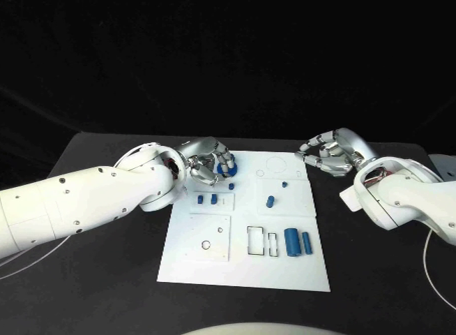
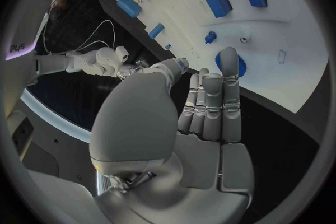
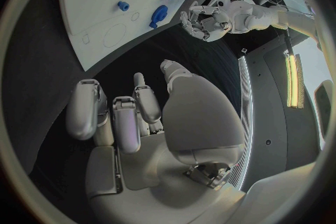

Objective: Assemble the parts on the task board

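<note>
The white task board (image 1: 243, 262) lies in the middle of the black table. My left hand (image 1: 208, 162) hovers over its far left corner, holding nothing. Its bent fingers (image 2: 210, 101) reach to a round blue disc (image 1: 226, 168) (image 2: 242, 65); whether they touch it cannot be told. Near the disc are a small blue peg (image 1: 231, 186) and two blue square pieces (image 1: 200, 199) (image 2: 219, 4). A short blue cylinder (image 1: 270, 202) lies mid-board, and two longer ones (image 1: 292, 242) lie to the right. My right hand (image 1: 332, 152) (image 3: 133, 117) hangs beyond the board's far right corner, fingers loosely bent and empty.
Rectangular cut-outs (image 1: 258, 239) and a round outline (image 1: 276, 165) mark the board. A thin cable (image 1: 444, 279) runs over the table at the right. Bare black table surrounds the board on all sides.
</note>
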